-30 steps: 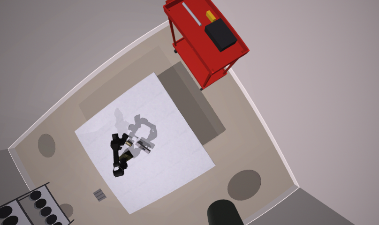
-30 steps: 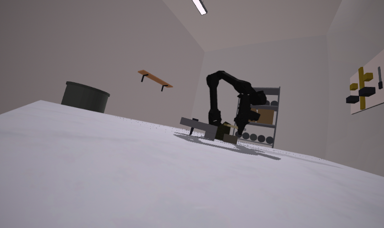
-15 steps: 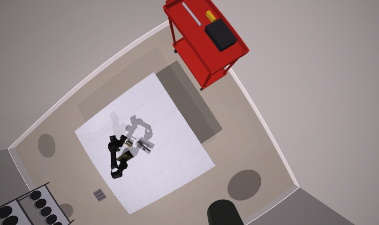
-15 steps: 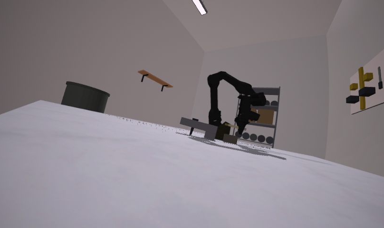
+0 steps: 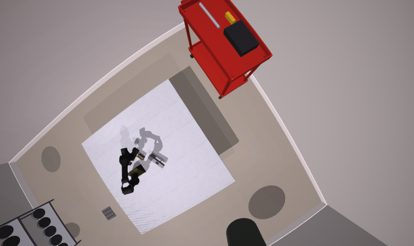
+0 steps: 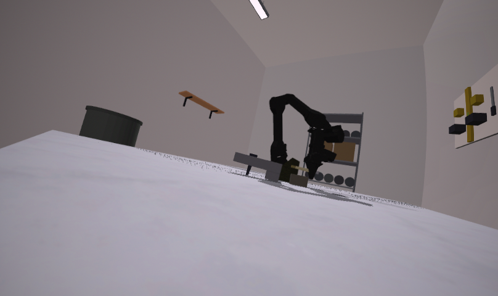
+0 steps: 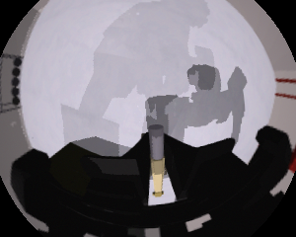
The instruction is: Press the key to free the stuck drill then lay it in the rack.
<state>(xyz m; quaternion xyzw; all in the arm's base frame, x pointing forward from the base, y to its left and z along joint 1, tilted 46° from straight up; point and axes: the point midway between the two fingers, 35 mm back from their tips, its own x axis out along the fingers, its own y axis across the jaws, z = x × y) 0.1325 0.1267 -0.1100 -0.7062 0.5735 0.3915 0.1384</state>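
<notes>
Lower centre of the wrist view, the grey-and-gold drill (image 6: 299, 168) (image 7: 158, 173) stands between the gripper's (image 5: 135, 152) (image 6: 312, 176) (image 7: 157, 148) fingers, apparently grasped, its long axis running up and down the frame.

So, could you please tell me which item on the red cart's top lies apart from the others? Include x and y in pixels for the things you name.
The long, thin grey rod (image 5: 209, 15); the yellow block (image 5: 229, 17) and black box (image 5: 241, 37) sit close together.

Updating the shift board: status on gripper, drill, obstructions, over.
Gripper shut on grey-and-brass drill. Drill not laid down. Obstructions: can't tell, arm hides part.
</notes>
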